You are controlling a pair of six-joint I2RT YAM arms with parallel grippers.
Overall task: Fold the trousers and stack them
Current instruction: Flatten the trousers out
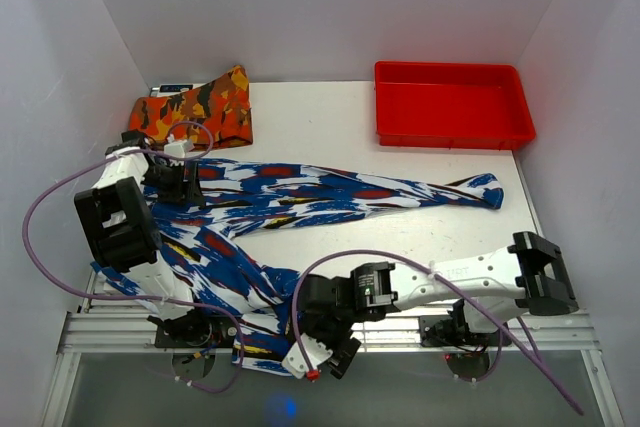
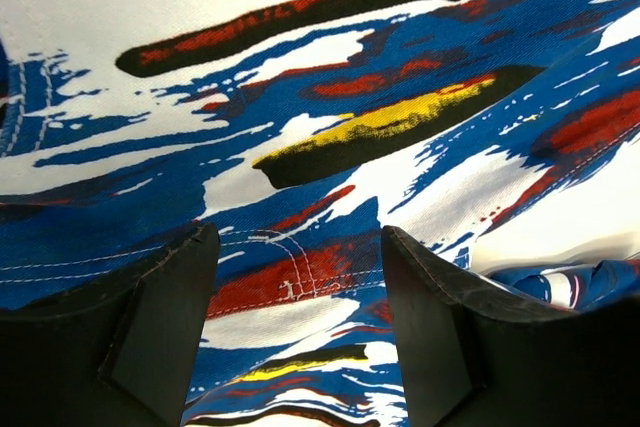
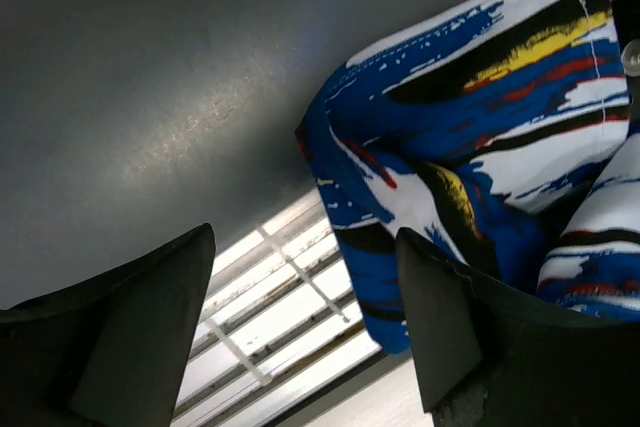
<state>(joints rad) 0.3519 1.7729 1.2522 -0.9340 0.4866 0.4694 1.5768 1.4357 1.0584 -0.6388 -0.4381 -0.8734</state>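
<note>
The blue, white and red print trousers (image 1: 330, 192) lie spread on the white table. One leg runs right towards the tray. The other runs down-right and hangs over the near edge (image 1: 258, 349). My left gripper (image 1: 180, 183) is open and low over the waist end at the left. In the left wrist view the fabric (image 2: 330, 137) fills the frame and lies between the spread fingers of that gripper (image 2: 300, 247). My right gripper (image 1: 322, 355) is open beyond the table's near edge, beside the hanging leg end (image 3: 470, 117). In the right wrist view nothing is between its jaws (image 3: 305, 247).
A red tray (image 1: 452, 132) stands at the back right. A folded orange camouflage cloth (image 1: 200, 107) lies at the back left. White walls enclose the table on three sides. The aluminium frame rail (image 1: 400, 332) runs along the near edge.
</note>
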